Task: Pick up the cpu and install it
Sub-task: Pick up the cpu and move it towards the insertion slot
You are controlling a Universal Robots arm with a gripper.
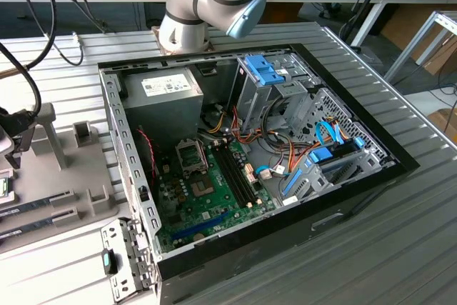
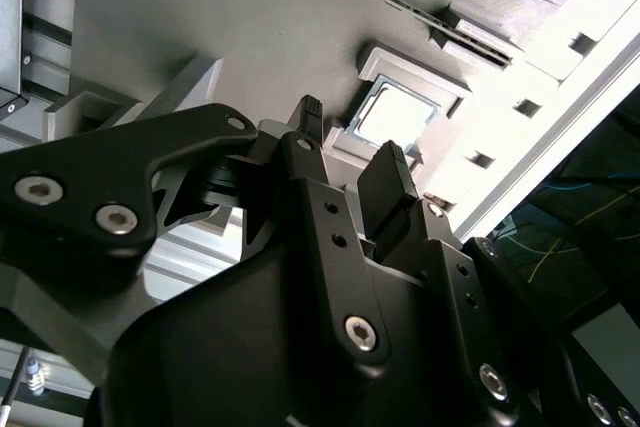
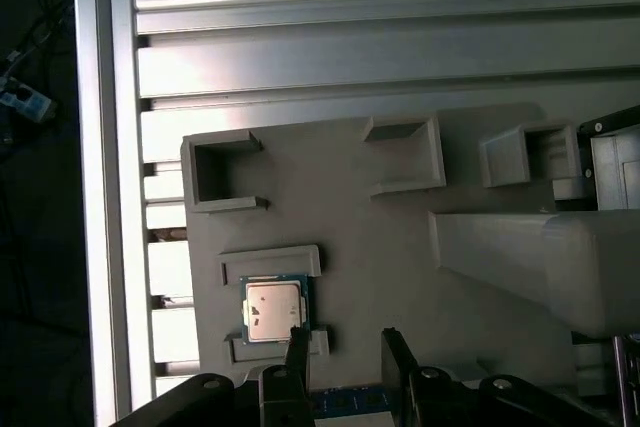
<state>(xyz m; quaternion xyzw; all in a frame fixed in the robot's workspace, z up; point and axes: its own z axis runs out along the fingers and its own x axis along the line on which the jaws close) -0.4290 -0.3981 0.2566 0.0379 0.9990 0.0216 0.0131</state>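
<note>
On the counter (image 1: 400, 248), a grey tray (image 1: 78, 169) lies at the exterior view's left and an open computer case (image 1: 132, 169) sits to its right. In both wrist views the cpu (image 3: 274, 309) (image 2: 400, 115) rests in a square pocket of the tray. The hand (image 3: 345, 352) (image 2: 348, 142) hangs just beside it, fingers spread and empty.

Slatted table (image 1: 400, 248) carries computer case (image 1: 300, 223), grey fixture (image 1: 89, 176).
</note>
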